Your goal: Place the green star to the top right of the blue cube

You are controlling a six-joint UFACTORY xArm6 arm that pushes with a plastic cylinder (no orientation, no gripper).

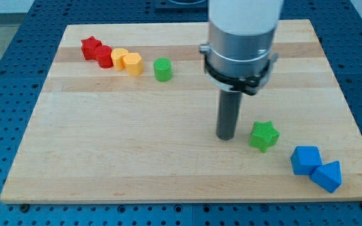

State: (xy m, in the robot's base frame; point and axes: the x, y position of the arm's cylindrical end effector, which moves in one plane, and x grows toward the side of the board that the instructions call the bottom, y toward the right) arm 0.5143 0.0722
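Note:
The green star (264, 135) lies on the wooden board (137, 144) at the lower right. The blue cube (305, 159) sits to the star's lower right, touching a blue triangular block (327, 176) at its lower right. My tip (226, 137) rests on the board just left of the green star, with a small gap between them. The star is to the upper left of the blue cube.
At the view's top left a row of blocks runs rightward: a red star (90, 46), a red block (104, 56), two yellow blocks (119, 58) (132, 63), then a green cylinder (163, 69). The arm's grey body (241, 37) hangs over the top middle.

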